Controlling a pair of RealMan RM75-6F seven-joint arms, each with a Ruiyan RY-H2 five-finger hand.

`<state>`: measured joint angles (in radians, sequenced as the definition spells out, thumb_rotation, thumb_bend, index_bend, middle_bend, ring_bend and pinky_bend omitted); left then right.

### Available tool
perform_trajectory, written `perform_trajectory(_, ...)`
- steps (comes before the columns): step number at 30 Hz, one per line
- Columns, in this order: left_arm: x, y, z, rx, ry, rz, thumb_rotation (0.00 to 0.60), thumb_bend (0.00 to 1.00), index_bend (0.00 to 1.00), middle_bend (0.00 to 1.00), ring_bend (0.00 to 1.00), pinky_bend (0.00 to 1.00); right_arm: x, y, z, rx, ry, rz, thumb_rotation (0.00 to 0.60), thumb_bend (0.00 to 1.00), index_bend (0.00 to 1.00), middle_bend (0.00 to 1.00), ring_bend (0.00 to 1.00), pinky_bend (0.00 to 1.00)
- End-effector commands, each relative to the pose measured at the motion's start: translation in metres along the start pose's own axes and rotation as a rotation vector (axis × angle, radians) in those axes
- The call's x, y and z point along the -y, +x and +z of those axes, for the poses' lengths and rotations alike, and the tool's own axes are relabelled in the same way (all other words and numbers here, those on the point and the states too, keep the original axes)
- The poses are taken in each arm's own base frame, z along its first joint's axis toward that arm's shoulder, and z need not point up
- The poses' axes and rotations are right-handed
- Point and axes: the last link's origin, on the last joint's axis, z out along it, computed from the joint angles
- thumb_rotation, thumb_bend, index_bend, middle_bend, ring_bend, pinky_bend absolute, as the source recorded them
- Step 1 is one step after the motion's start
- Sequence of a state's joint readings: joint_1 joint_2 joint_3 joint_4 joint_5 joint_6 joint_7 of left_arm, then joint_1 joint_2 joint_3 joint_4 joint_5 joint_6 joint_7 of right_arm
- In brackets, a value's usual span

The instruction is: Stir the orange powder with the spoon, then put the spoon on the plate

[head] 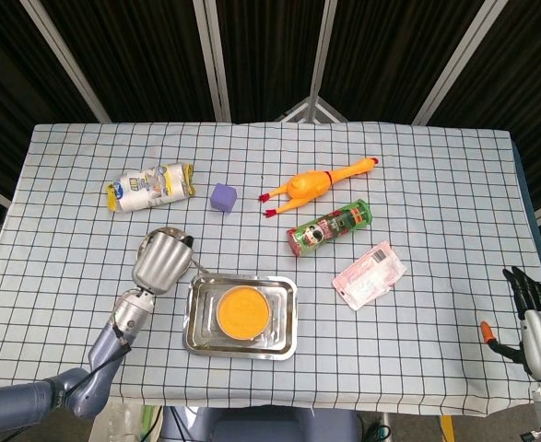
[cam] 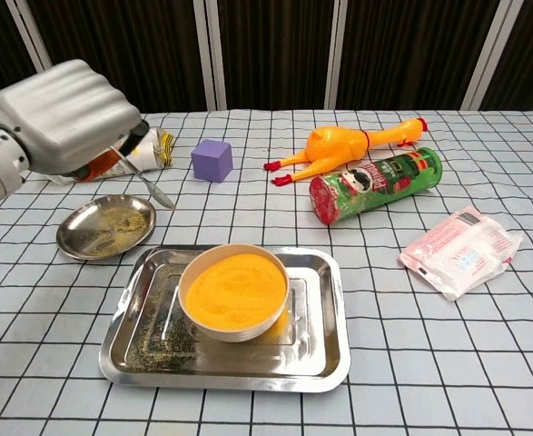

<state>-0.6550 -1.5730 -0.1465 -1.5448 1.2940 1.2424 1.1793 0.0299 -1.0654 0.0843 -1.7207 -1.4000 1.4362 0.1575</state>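
A white bowl of orange powder (cam: 236, 291) stands in a steel tray (cam: 325, 359) near the table's front edge; the head view shows the same bowl (head: 242, 311). My left hand (cam: 66, 118) is raised left of the tray and grips the spoon (cam: 145, 182), which slants down to the right. The spoon's tip hangs to the right of the round metal plate (cam: 98, 232), near the tray's back left corner. From the head camera, my left hand (head: 162, 261) covers most of the plate. My right hand (head: 533, 313) rests off the table's right edge with fingers spread, holding nothing.
A purple cube (cam: 212, 159), a rubber chicken (cam: 339, 143) and a green chips can (cam: 375, 184) lie behind the tray. A pink-white packet (cam: 461, 250) lies to the right. A white and yellow bag (head: 150, 187) sits at the back left.
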Motion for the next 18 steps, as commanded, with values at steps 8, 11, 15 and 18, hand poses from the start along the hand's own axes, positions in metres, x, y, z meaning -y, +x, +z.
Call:
perform_trajectory(8,0.038,-0.064,-0.002,0.187,0.174,-0.038,0.6,0.64,0.83,1.0,1.0,0.97,0.0,-0.001,0.0,0.003,-0.004,0.0,0.6,0.41,0.0,0.0,0.0,0.0)
perform_trajectory(11,0.036,-0.072,-0.001,0.206,0.174,-0.046,0.6,0.64,0.82,1.0,1.0,0.97,0.0,-0.001,0.001,0.007,-0.005,0.0,0.6,0.41,0.0,0.0,0.0,0.0)
perform_trajectory(15,0.031,-0.081,0.0,0.229,0.157,-0.041,0.6,0.63,0.82,1.0,1.0,0.97,0.0,-0.002,0.003,0.012,-0.008,0.001,0.6,0.41,0.0,0.0,0.0,0.0)
perform_trajectory(18,0.025,-0.087,0.002,0.24,0.145,-0.037,0.6,0.63,0.81,1.0,1.0,0.97,-0.001,-0.002,0.004,0.018,-0.013,0.005,0.6,0.41,0.0,0.0,0.0,0.0)
